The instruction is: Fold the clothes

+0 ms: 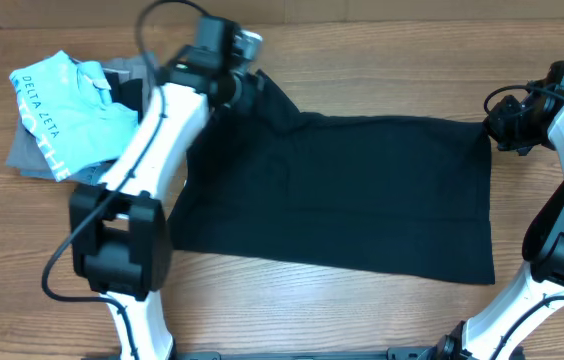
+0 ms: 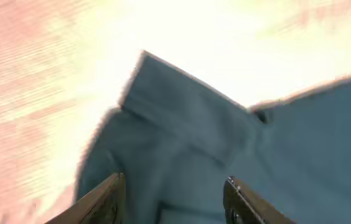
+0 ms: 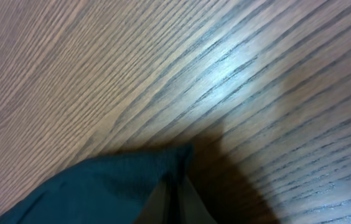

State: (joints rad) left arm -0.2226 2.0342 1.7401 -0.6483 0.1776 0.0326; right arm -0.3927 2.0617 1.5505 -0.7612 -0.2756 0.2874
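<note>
The clothes (image 1: pixel 362 190) are one plain black garment, spread flat across the middle of the wooden table. My left gripper (image 1: pixel 247 88) hovers over its far left corner. In the left wrist view the left gripper (image 2: pixel 175 180) is open, and the blurred cloth (image 2: pixel 300 137) with a folded edge lies below the parted fingers, not pinched. My right gripper (image 1: pixel 497 128) is at the far right corner. In the right wrist view the right gripper (image 3: pixel 175 182) is shut on the pointed corner of the cloth (image 3: pixel 101 186), just above the table.
A light blue shirt with dark lettering (image 1: pixel 72 105) lies on grey folded garments (image 1: pixel 27 155) at the far left, close beside my left arm. Bare wood table (image 1: pixel 362 60) runs along the far side and in front of the garment.
</note>
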